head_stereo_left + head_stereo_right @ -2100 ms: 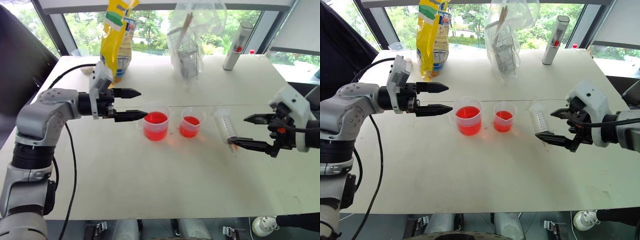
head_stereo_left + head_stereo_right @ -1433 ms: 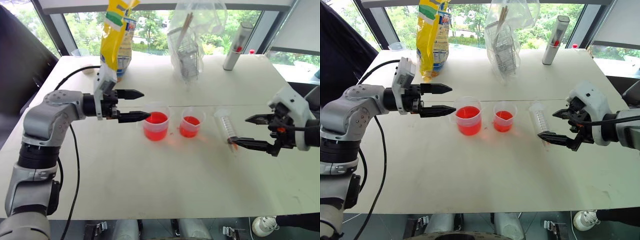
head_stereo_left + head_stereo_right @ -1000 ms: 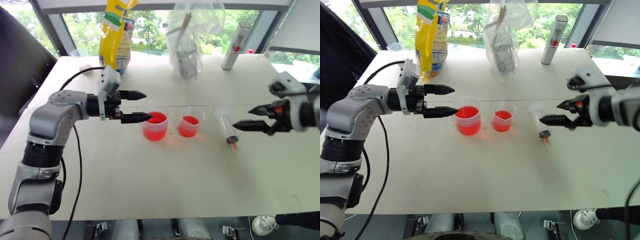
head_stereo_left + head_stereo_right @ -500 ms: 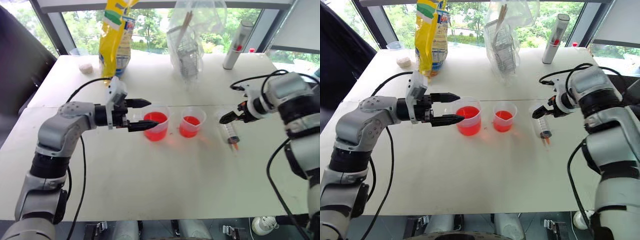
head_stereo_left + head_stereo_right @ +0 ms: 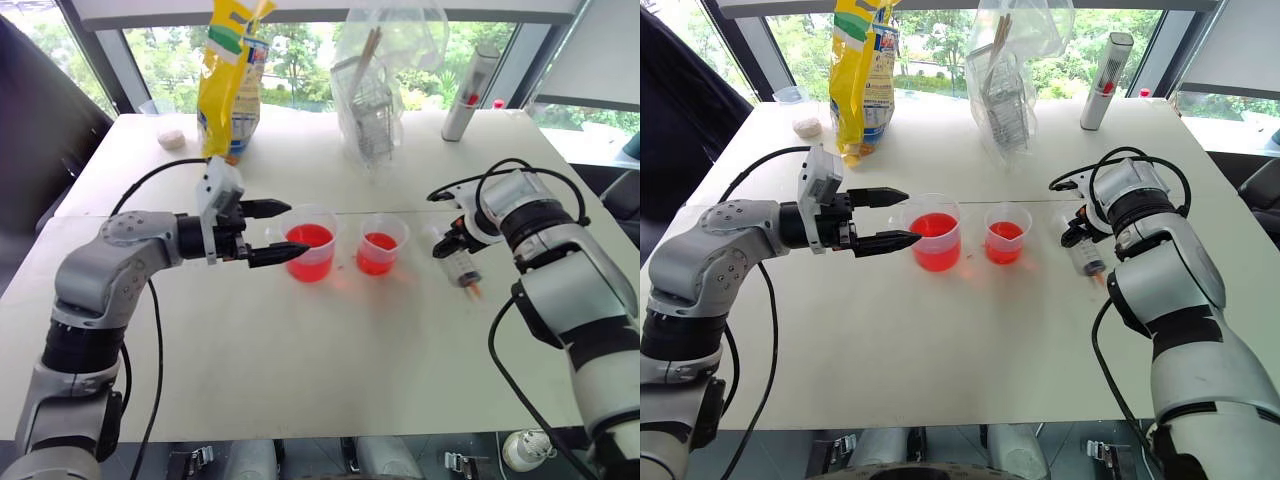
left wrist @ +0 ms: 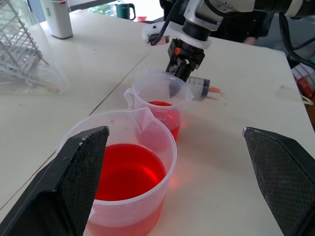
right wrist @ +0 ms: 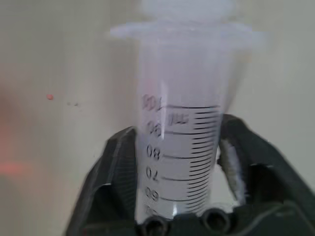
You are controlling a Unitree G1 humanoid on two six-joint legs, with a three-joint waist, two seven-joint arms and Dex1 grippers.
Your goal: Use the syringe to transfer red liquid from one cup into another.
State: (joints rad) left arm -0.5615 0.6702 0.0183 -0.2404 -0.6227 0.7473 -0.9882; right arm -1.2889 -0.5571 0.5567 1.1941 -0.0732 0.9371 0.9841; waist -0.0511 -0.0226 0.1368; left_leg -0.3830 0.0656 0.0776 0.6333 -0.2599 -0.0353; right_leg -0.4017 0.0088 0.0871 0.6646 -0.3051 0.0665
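The syringe (image 5: 463,270) lies flat on the white table (image 5: 320,360), its reddish-orange tip toward the table's near edge. My right gripper (image 5: 447,243) points steeply down and is closing on it. In the right wrist view the graduated barrel (image 7: 179,147) sits between both black fingers (image 7: 118,169). Left of it stands the smaller cup (image 5: 381,245) and then the larger beaker (image 5: 312,252), both holding red liquid (image 6: 125,174). My left gripper (image 5: 298,229) is open and level, with its tips at the beaker's left side and nothing between them.
Along the table's far edge stand a yellow bag (image 5: 230,80), a clear plastic bag holding a wire rack (image 5: 375,90) and a white-grey tube (image 5: 468,90). A small white lump (image 5: 172,138) lies at the far left. A black cable (image 5: 150,350) hangs off my left arm.
My right gripper has swung from out at the right, down and in over the syringe, and is closing on its barrel. The left gripper has stayed open beside the beaker.
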